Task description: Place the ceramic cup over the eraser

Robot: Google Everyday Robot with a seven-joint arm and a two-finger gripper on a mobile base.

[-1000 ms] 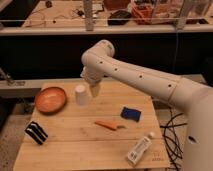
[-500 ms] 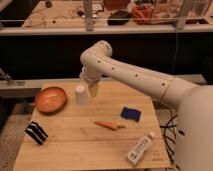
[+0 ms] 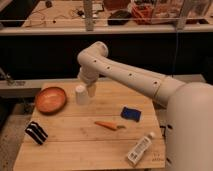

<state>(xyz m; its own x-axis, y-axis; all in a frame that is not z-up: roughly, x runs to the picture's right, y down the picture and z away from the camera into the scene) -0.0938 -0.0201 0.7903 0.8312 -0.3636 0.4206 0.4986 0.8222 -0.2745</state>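
Gripper [image 3: 89, 88] jaws spread, ceramic cup [image 3: 81, 95] just beside them (eraser [image 3: 36, 132] well apart).

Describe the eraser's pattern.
Black with white stripes; the eraser shows best in the camera view. The claw hangs beside the ceramic cup.

Warm overhead light brightens the desk [image 3: 75, 145], the room behind it lies dim, and the pincer [image 3: 91, 89] over its far side looks blurred.

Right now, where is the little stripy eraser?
In the camera view, the eraser lies at the picture's lower left, in front of the orange bowl. The gripper is farther back, beside the ceramic cup.
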